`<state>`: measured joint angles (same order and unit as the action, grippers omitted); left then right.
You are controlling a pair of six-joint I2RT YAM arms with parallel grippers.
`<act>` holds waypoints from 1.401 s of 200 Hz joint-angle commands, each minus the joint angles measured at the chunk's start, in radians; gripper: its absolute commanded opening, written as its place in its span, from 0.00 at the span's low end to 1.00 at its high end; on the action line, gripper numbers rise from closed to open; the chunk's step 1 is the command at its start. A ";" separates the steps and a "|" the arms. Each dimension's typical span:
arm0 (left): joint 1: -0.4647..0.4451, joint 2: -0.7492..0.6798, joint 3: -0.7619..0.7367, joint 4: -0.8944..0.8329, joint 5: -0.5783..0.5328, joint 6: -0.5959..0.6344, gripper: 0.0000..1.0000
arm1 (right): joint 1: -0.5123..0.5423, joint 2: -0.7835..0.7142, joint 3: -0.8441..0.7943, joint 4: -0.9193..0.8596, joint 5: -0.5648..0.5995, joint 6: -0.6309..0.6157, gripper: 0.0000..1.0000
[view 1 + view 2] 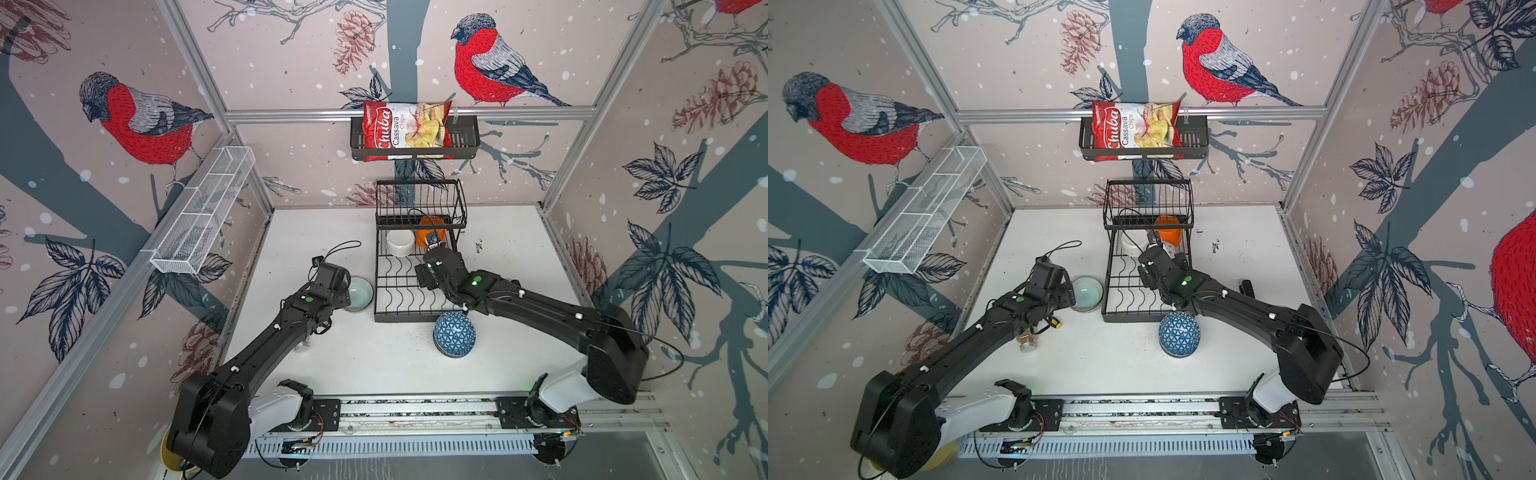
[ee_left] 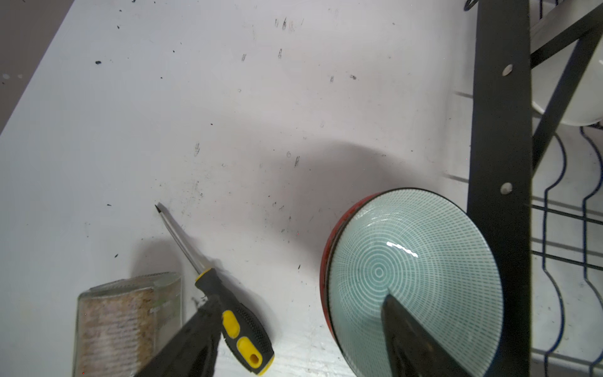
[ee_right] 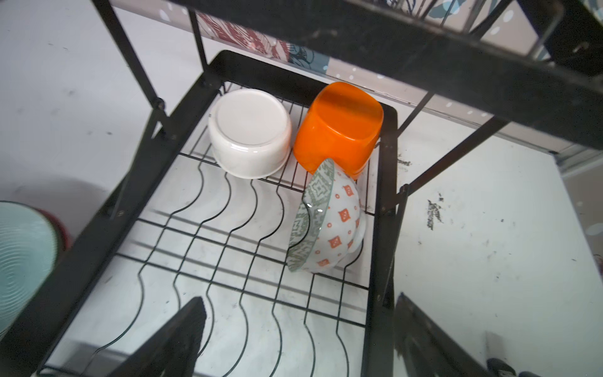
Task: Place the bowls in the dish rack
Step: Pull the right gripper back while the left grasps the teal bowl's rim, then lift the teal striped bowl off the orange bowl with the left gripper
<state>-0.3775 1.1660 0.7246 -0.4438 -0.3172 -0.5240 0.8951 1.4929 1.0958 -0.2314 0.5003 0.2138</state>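
Waiting nearest the arms' bases, a blue bowl (image 1: pixel 454 334) sits upright just before the dish rack (image 1: pixel 415 319), not yet loaded. Beyond it, the left gripper (image 2: pixel 298 298) straddles the rim of a green bowl (image 2: pixel 414 261) stacked on a red bowl (image 2: pixel 324 271) beside the rack: jaws wide, one finger inside, gripping nothing yet, seemingly set for a rim pinch. Farther in, the right gripper (image 3: pixel 298 298) hangs wide and empty over the dividers (image 3: pixel 228 209), where a patterned bowl (image 3: pixel 329 222) stands on edge against the orange bowl (image 3: pixel 339 127); the white bowl (image 3: pixel 249 133) sits inverted, likely to drain.
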 commanded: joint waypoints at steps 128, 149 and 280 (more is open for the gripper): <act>0.002 0.199 0.076 -0.016 0.019 -0.004 0.22 | 0.002 -0.074 -0.063 0.073 -0.175 0.009 0.90; 0.002 0.218 0.077 -0.013 0.024 -0.006 0.17 | 0.002 -0.067 -0.065 0.072 -0.175 0.012 0.90; 0.003 0.155 0.073 -0.004 0.037 0.005 0.00 | 0.002 -0.038 -0.057 0.074 -0.184 0.018 0.90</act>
<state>-0.3759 1.3407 0.7971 -0.4381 -0.2871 -0.5232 0.8959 1.4498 1.0328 -0.1837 0.3180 0.2150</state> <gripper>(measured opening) 0.087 0.896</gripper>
